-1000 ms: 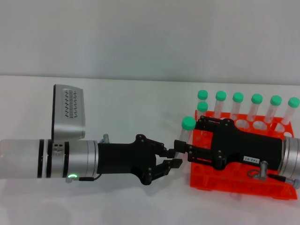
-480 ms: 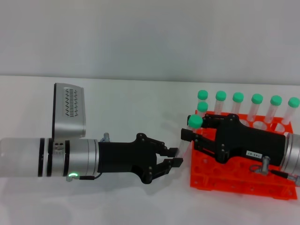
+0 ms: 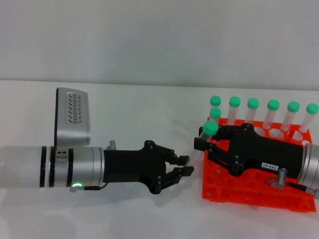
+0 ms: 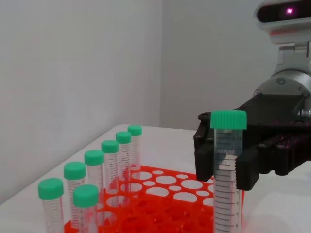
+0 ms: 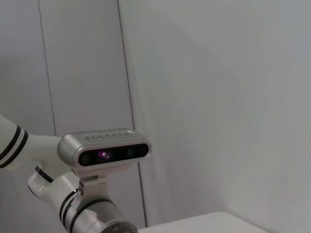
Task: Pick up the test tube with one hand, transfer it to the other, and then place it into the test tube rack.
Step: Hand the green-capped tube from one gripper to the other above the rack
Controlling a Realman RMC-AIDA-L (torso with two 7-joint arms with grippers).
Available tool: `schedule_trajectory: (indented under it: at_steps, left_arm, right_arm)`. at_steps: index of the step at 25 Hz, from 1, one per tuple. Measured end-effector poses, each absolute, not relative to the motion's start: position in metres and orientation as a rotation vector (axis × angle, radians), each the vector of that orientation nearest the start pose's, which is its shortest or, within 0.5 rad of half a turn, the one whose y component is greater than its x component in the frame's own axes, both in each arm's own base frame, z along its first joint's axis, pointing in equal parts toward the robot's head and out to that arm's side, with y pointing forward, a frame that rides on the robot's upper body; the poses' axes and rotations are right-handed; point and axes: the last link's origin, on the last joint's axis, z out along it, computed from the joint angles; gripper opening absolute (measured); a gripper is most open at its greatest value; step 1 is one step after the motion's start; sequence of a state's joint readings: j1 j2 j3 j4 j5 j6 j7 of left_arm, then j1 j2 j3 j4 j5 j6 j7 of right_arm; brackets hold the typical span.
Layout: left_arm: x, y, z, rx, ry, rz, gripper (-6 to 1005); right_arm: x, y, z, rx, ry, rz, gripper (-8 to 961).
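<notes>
In the head view, the left gripper (image 3: 183, 165), black with two fingers on a silver-white arm with a small green light, lies low over the white bench (image 3: 149, 104) near its middle. Its jaws are nearly closed. Between its fingertips is the clear plastic test tube with the green cap (image 3: 206, 135), tilted, the cap uppermost. The right gripper (image 3: 203, 149), bulky and black with a small white label, reaches in from the right edge of the bench, above the bright orange plastic rack with many round holes (image 3: 249, 191). Its jaws are closing around the tube below the cap, at the rack's left end. Seven more green-capped tubes (image 3: 272, 113) stand upright along the far side of the rack. A grey boxlike device with a slotted face (image 3: 73, 117) sits on the left arm.

In the left wrist view, the held tube (image 4: 227, 170) is upright before the black right gripper (image 4: 228, 158), whose fingers close on it from both sides, over the orange rack (image 4: 165, 194). The standing tubes (image 4: 104, 170) make a row at the rack's other side.

The right wrist view shows only pale walls, a bit of the bench and the left arm with its wrist camera (image 5: 104, 151).
</notes>
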State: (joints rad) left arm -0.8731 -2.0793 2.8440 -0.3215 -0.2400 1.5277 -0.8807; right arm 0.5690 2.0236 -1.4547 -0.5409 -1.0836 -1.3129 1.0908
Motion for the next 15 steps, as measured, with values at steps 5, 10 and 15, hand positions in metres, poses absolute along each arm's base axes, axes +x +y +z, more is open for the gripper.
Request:
schedule_trajectory:
  at_steps: [5,10,15]
  left_arm:
    - [-0.2292,0.3516,-0.0493,-2.823,-0.23,-0.688,188]
    - [-0.2299,0.3509,-0.0489,-2.821,-0.229,-0.691,188]
    - [-0.2301,0.3509,-0.0488,-2.82,-0.226,-0.69,189]
  right_arm:
    - [0.1857,0.3516,-0.04,-2.652,0.264,1.036,235]
    - [0.1845,0.3517,-0.0402,-2.652,0.259,1.038,222]
    - [0.1831,0.3521,-0.0411,-2.652,0.256,1.039,214]
